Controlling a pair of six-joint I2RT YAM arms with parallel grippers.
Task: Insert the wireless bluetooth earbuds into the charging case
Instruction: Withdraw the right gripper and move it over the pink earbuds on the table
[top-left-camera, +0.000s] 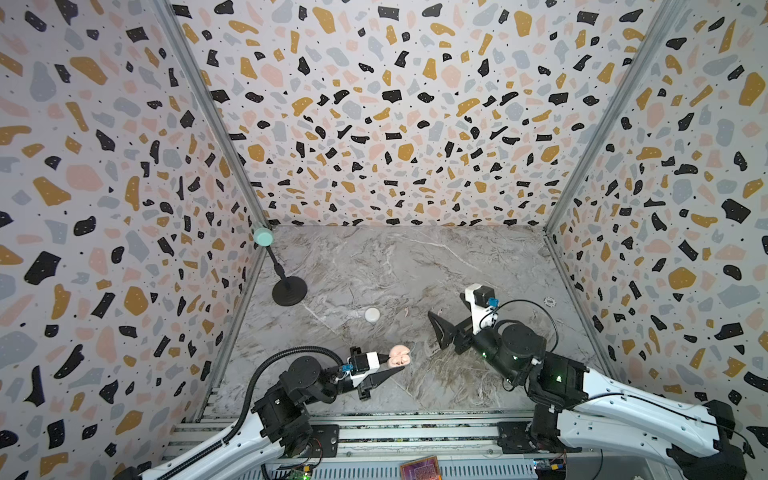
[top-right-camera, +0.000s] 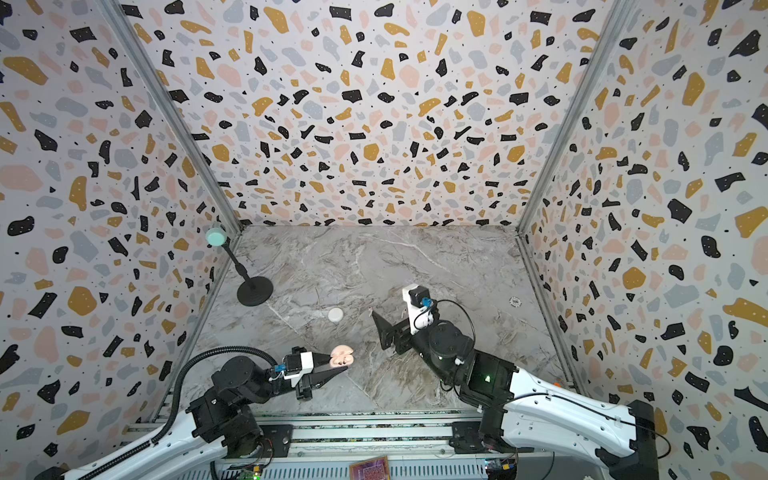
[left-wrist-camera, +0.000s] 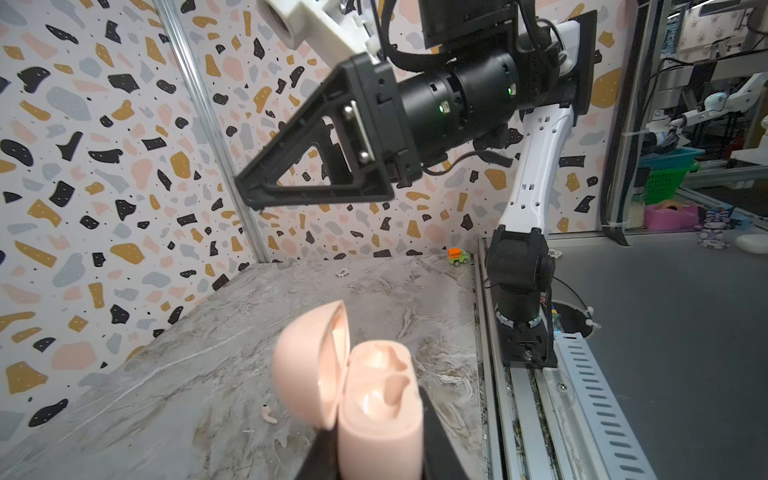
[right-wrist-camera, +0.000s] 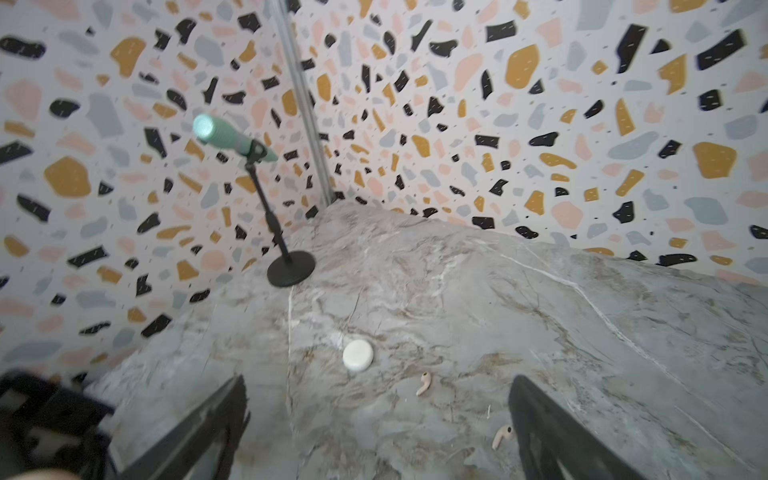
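Note:
My left gripper (top-left-camera: 395, 362) (left-wrist-camera: 380, 451) is shut on the pale pink charging case (top-left-camera: 400, 356) (top-right-camera: 341, 356) (left-wrist-camera: 380, 415), held well above the table with its lid swung open. Both wells look empty. Two pale pink earbuds (right-wrist-camera: 424, 383) (right-wrist-camera: 502, 437) lie on the marble. One of these earbuds (top-left-camera: 406, 311) shows in a top view. Another view of an earbud (left-wrist-camera: 269, 414) comes from the left wrist camera. My right gripper (top-left-camera: 435, 331) (top-right-camera: 378, 330) (right-wrist-camera: 378, 380) hangs open over them, holding nothing.
A closed round white case (top-left-camera: 372, 314) (right-wrist-camera: 357, 354) sits left of the earbuds. A mint microphone (top-left-camera: 262, 237) on a black stand (top-left-camera: 289, 291) occupies the back left corner. A poker chip (top-left-camera: 549, 301) lies far right, a toy car (left-wrist-camera: 458, 257) by the rail. Walls enclose three sides.

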